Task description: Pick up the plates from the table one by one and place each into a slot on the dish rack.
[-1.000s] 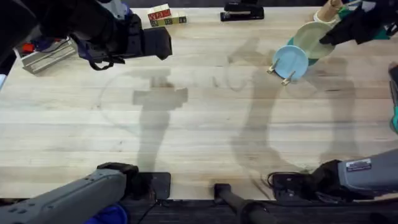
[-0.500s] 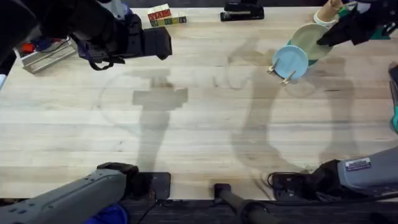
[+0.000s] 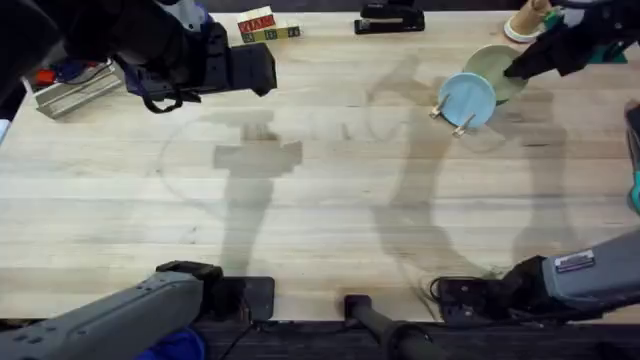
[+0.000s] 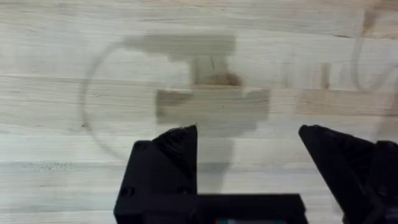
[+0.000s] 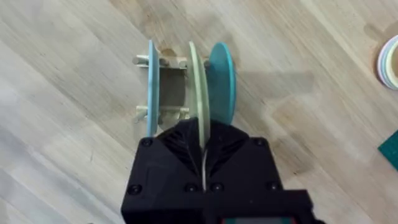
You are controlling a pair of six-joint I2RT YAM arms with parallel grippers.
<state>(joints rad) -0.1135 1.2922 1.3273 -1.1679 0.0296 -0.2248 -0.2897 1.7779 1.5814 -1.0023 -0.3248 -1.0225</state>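
Observation:
The small wooden dish rack [image 5: 163,62] stands at the far right of the table [image 3: 320,200]. A light blue plate [image 5: 151,87] [image 3: 467,98] stands upright in its front slot, and a teal plate [image 5: 222,78] stands at its back. Between them the cream-yellow plate [image 5: 198,81] [image 3: 492,66] is upright among the pegs. My right gripper [image 5: 204,148] [image 3: 515,68] is shut on that plate's upper rim. My left gripper [image 4: 249,149] [image 3: 258,68] hangs open over bare wood at the far left, with nothing between its fingers.
A stack of tape rolls [image 3: 524,24] [image 5: 389,61] sits just behind the rack. A black stapler [image 3: 390,18] and wooden blocks [image 3: 268,27] line the far edge. A grey metal holder [image 3: 72,90] sits far left. A teal object [image 3: 634,190] lies at the right edge.
My right gripper has turned the cream-yellow plate more upright and brought it closer to the light blue plate, down between the rack's pegs. The left arm has not moved.

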